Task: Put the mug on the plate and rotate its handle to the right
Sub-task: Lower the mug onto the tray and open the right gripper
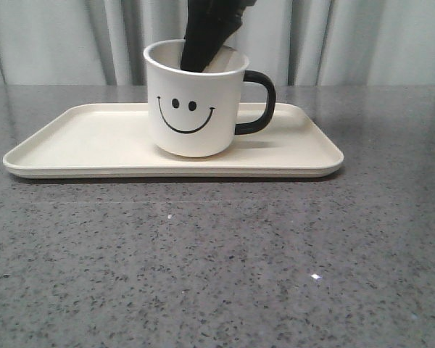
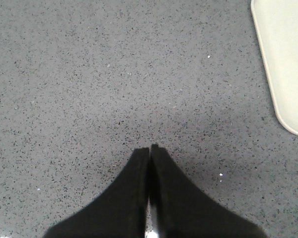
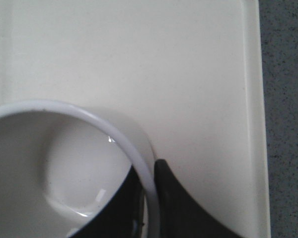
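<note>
Mug (image 1: 194,101) upright on plate (image 1: 72,138), handle (image 1: 259,101) pointing right. Right hand (image 3: 154,188) clamped on mug's far wall. Left hand (image 2: 150,151) closed together above tabletop (image 2: 89,74).

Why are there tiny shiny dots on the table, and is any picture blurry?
Front view: the speckled table throws back small glints of light, and the mug casts a soft shadow on the plate. Left wrist view: the same sparkles show, with the left gripper sharp. Right wrist view: the mug's rim and the right gripper look soft and blurry, being very near.
</note>
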Available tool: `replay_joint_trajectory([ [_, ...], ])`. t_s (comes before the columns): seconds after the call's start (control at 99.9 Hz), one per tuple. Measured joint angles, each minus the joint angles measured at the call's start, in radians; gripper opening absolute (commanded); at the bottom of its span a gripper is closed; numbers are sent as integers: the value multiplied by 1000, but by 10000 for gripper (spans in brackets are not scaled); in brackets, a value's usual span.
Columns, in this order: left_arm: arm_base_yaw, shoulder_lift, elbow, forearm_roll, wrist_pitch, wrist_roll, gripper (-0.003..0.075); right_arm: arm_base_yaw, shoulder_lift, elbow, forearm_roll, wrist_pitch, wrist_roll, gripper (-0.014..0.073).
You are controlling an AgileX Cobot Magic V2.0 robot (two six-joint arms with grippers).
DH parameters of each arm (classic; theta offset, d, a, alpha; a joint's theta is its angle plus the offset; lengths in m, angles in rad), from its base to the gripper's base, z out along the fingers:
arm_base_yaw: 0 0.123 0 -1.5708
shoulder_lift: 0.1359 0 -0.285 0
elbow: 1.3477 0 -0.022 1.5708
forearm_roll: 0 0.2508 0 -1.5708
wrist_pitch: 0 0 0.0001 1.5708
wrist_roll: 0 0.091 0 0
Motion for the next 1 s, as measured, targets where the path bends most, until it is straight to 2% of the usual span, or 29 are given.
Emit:
replay_joint_trajectory([
  [0.841, 0, 0, 0, 0, -3, 0, -20, 14, 18, 0, 31, -2, 0, -113],
  [1.001, 0, 0, 0, 0, -4, 0, -20, 14, 18, 0, 31, -2, 0, -85],
])
